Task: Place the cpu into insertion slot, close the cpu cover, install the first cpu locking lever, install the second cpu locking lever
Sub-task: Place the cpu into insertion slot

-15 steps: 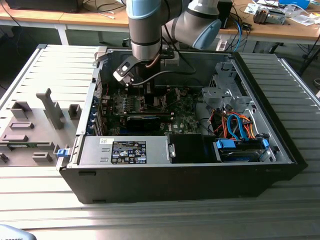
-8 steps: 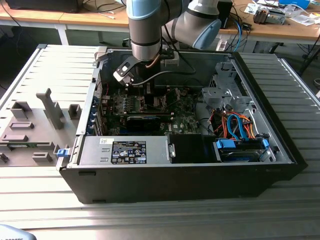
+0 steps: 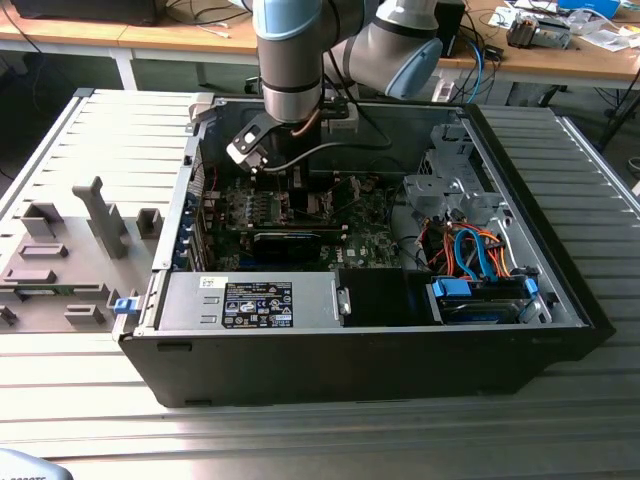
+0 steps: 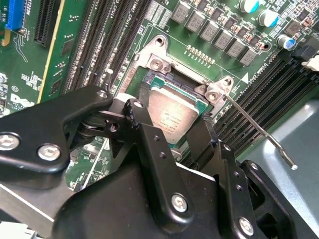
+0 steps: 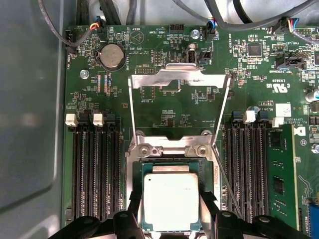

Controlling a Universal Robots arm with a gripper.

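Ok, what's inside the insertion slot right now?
The cpu sits in the insertion slot, silvery top up, with the cpu cover standing open. The chip covers the slot's floor, so that cannot be seen.

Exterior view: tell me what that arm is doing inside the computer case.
The arm reaches into the open computer case. Its gripper holds the cpu by two opposite edges right at the insertion slot; whether the chip is fully seated is unclear. The cpu cover stands flipped open, and a locking lever sticks up unlatched.
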